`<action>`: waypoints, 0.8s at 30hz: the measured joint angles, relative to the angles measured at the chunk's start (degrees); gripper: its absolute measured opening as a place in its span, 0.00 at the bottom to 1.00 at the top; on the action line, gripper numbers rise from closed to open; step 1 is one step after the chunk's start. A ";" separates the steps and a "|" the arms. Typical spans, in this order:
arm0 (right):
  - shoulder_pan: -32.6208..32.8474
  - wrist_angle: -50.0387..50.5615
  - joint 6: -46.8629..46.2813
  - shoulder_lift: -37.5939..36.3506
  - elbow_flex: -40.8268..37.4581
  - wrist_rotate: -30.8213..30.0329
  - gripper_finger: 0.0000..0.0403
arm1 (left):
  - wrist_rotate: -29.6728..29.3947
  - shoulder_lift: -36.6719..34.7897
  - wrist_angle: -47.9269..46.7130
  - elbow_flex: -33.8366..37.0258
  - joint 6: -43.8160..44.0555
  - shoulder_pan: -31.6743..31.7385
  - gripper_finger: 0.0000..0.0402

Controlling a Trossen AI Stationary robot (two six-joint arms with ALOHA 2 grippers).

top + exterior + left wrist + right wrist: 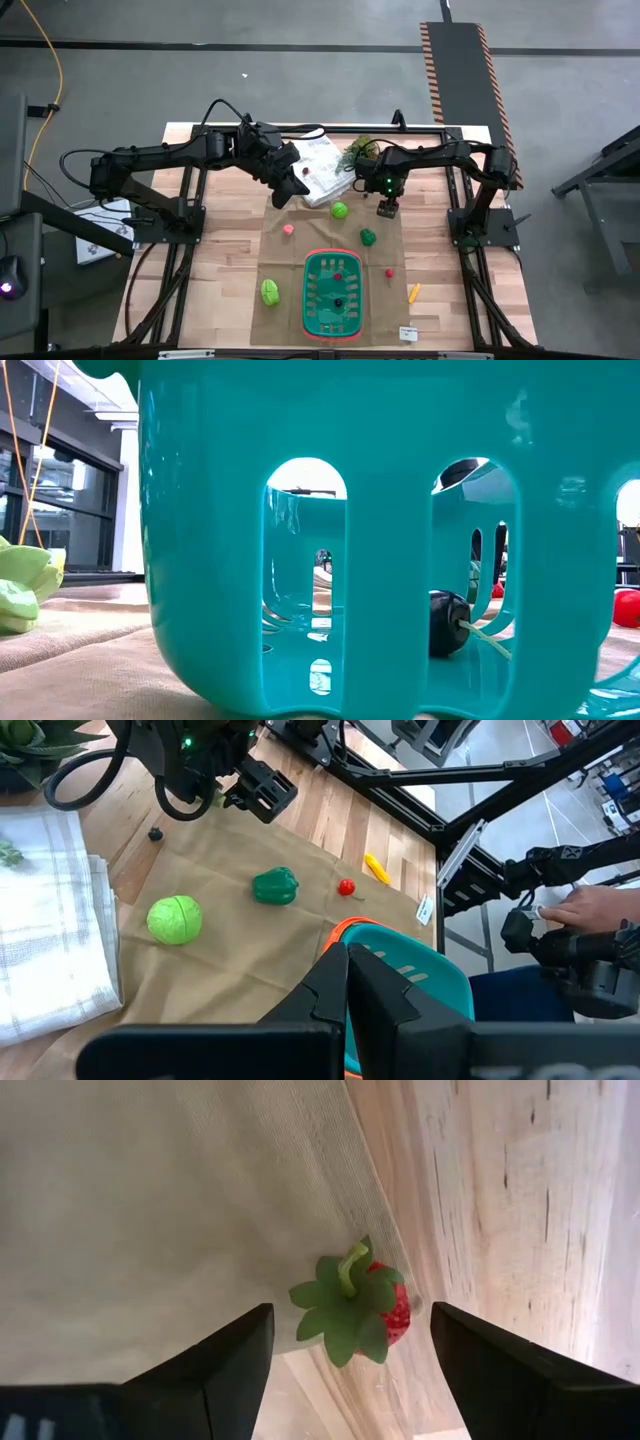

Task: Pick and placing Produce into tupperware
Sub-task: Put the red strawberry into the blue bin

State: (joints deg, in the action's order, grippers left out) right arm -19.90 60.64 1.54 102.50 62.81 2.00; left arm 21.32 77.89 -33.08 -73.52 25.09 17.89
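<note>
- While the left arm waits over the far left of the bench (220,250), its left claw (296,188) hangs with fingers together and nothing in them, just beside the folded white cloth (322,165).
- On the tan mat (285,255), going from left to right, a pale green leafy piece (270,291) lies near the basket's left side, and a small pink piece (289,229) lies farther back.
- The green basket (352,300) with its red-orange rim sits at the front middle of the mat, with a small red piece (339,276) and a dark piece (338,302) inside it.
- Behind the basket lie a round green piece (339,210) and a darker green pepper (368,237).
- The right claw (350,1342) points down at the mat's far right edge, fingers apart on either side of a strawberry (368,1306) without touching it.
- Right of the basket lie a tiny red piece (389,272) and a yellow carrot-like piece (413,292).
</note>
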 joint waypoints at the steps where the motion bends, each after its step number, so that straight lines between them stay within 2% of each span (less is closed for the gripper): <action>1: 0.00 -0.05 0.07 0.00 0.00 -0.02 0.64 | -0.04 0.00 0.00 0.00 0.10 0.00 0.00; 14: 0.00 -0.07 0.47 0.00 0.00 -0.28 0.64 | -0.04 0.00 0.00 0.00 0.72 0.00 0.00; 19: 0.00 -0.07 1.05 0.00 0.00 -0.13 0.60 | -0.04 0.00 0.00 0.00 0.72 0.00 0.00; 24: 0.00 -0.20 1.36 0.00 0.00 2.51 0.56 | -0.02 0.00 0.00 0.00 0.74 0.00 0.00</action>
State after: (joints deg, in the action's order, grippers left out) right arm -19.90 60.44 2.90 102.50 62.81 4.51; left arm 21.30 77.89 -33.08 -73.52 25.82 17.89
